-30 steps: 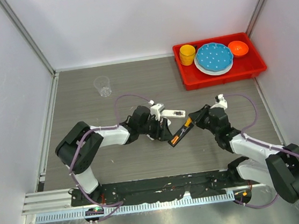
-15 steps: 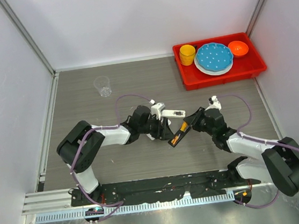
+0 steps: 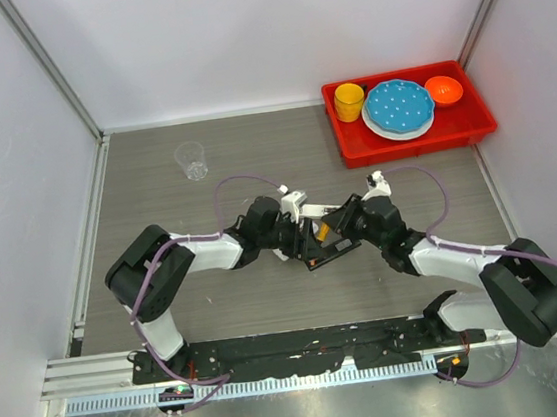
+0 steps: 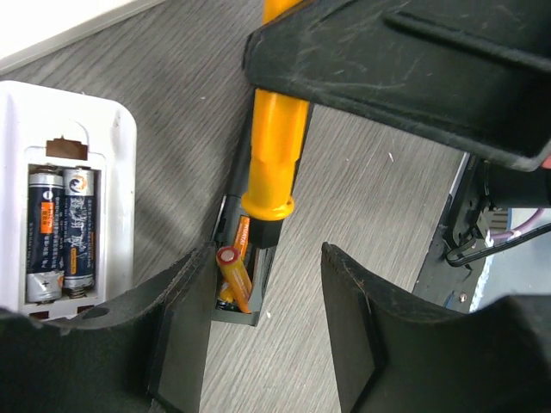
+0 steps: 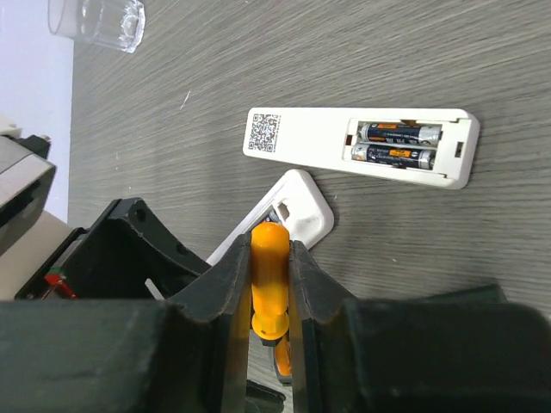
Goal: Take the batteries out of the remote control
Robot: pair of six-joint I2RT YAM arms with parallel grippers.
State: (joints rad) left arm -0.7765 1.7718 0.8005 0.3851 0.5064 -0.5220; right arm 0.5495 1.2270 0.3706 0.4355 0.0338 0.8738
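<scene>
A dark remote [image 4: 250, 297] lies open on the table with orange batteries [image 4: 231, 277] in its compartment; one battery is tilted up at its end. My right gripper [image 5: 269, 284] is shut on an orange-handled tool [image 4: 277, 155] whose tip reaches into that compartment. My left gripper [image 4: 267, 344] is open, and its left finger [image 4: 185, 331] is against the dark remote's end. A white remote [image 5: 310, 142] lies beside it with two dark grey batteries [image 5: 398, 144] in its open compartment; it also shows in the left wrist view [image 4: 112, 172]. In the top view both grippers [image 3: 319, 232] meet over the dark remote [image 3: 339, 252].
A second white remote lies by the tool. A clear glass [image 3: 191, 160] stands at the back left. A red tray [image 3: 417, 144] at the back right holds a yellow cup [image 3: 350, 101], a blue plate [image 3: 399, 104] and an orange bowl [image 3: 443, 90].
My right gripper has moved left with the tool, close to the left gripper. The dark remote has turned from a steep diagonal to lying nearly level across the table.
</scene>
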